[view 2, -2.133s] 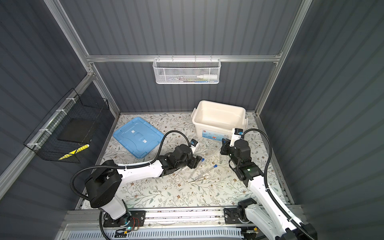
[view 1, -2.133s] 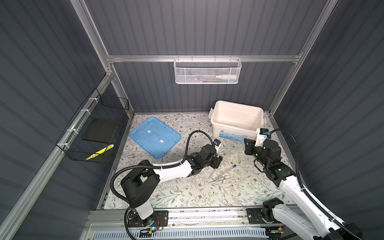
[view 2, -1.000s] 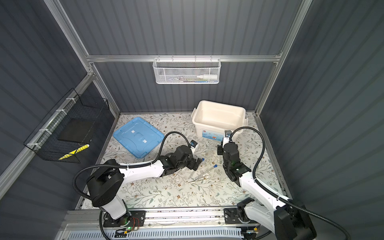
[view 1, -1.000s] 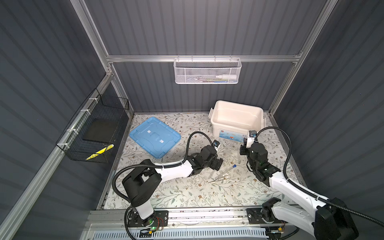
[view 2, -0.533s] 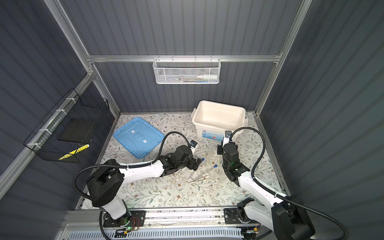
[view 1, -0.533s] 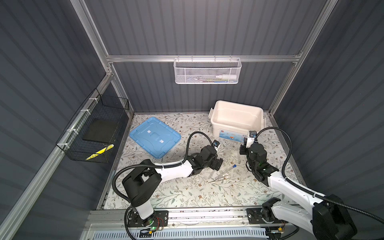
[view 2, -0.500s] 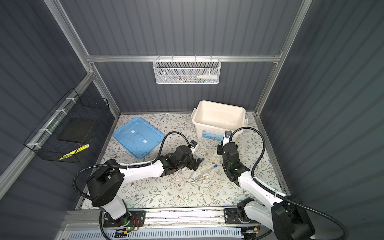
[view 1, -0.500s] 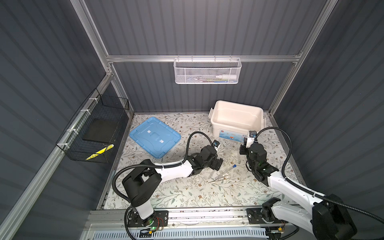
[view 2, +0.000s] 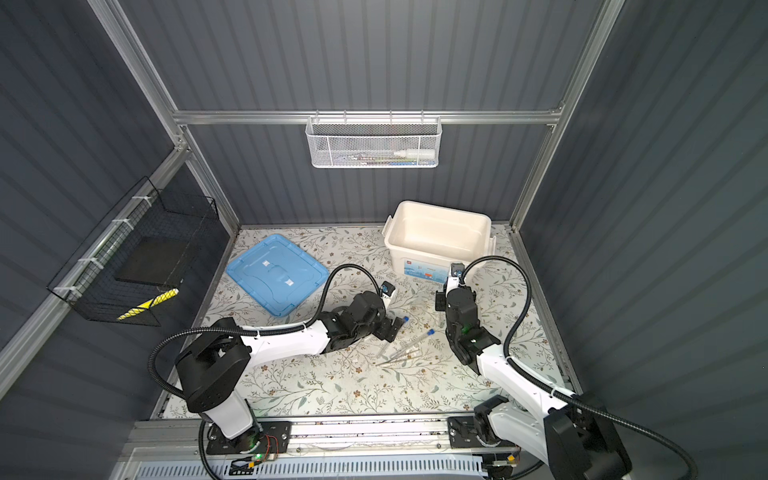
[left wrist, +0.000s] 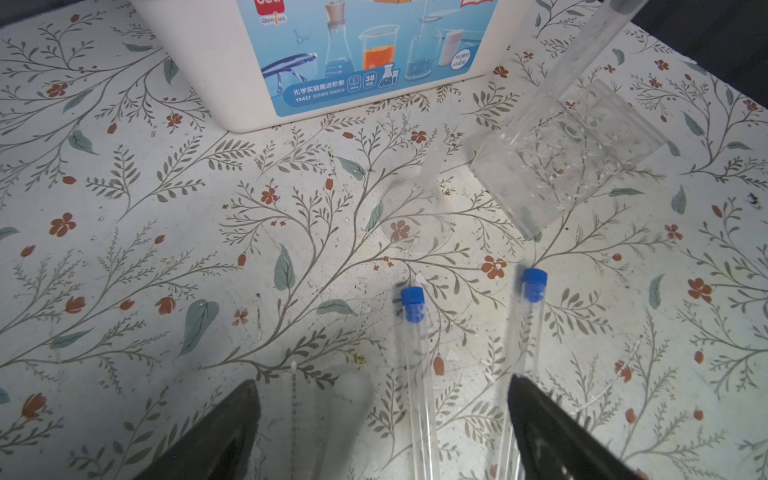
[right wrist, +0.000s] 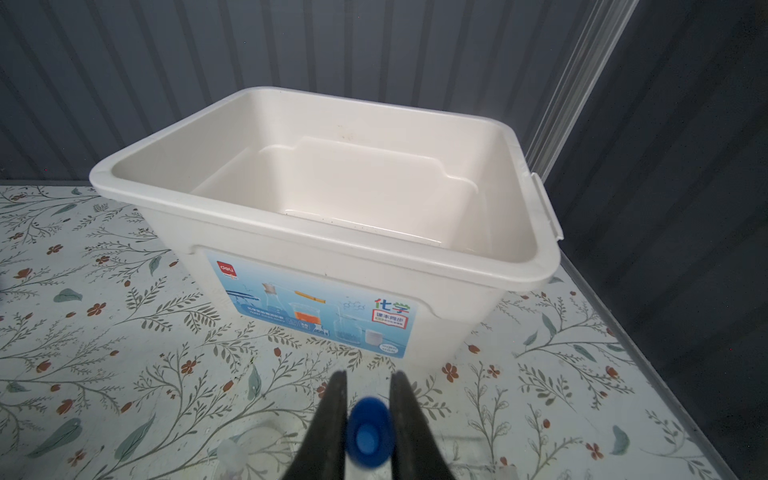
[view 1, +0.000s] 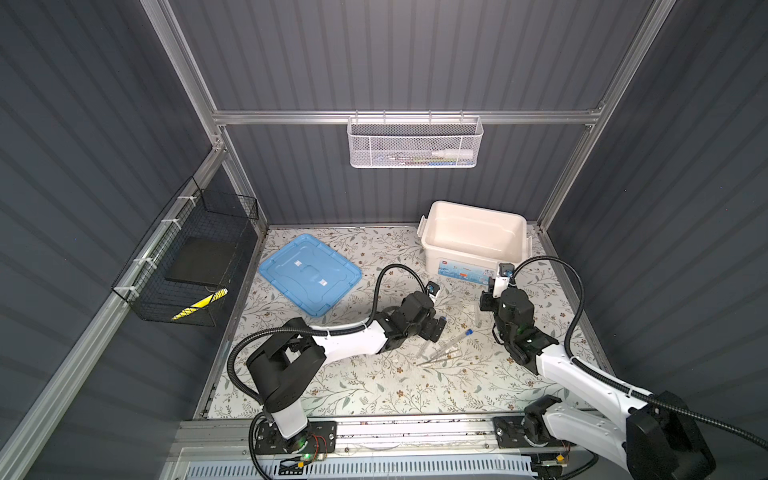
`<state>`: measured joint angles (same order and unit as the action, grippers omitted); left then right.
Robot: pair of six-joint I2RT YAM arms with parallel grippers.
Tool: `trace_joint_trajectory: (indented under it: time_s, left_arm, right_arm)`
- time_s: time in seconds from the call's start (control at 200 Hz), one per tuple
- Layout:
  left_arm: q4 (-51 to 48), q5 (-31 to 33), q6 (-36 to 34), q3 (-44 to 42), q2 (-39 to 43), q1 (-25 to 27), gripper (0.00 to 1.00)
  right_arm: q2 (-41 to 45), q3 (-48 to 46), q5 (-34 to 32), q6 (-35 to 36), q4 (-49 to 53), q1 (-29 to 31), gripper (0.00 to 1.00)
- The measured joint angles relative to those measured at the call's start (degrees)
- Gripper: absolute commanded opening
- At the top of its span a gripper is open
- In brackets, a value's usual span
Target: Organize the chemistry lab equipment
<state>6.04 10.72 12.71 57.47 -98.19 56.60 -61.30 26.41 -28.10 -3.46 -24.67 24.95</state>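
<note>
Now further left before cream box (right wrist: 291, 224) than earlier; clamps right pincer (right wrist: 368, 382) on blue-capped test tube (right wrist: 368, 434); holds left pincer (left wrist: 380, 384) apart astride second tube (left wrist: 417, 374).

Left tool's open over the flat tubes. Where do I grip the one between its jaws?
Grip the test tube on its clear midsection, below the blue cap, from above, left tool closing across its length: it lies flat on the mat, second tube close beside.
</note>
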Motion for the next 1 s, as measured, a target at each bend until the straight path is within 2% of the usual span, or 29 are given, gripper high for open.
trace_joint_trajectory:
  time_s: [0.56,1.0]
  left_arm:
    - [0.0,0.0,0.0,0.0,-0.2,0.0,0.95]
    - [-0.6,0.0,0.0,0.0,-0.8,0.0,0.95]
  right_arm:
    - [0.0,-0.1,1.8,-0.6,0.1,0.0,0.22]
    - [-1.1,0.1,3.9,-1.0,5.2,0.0,0.24]
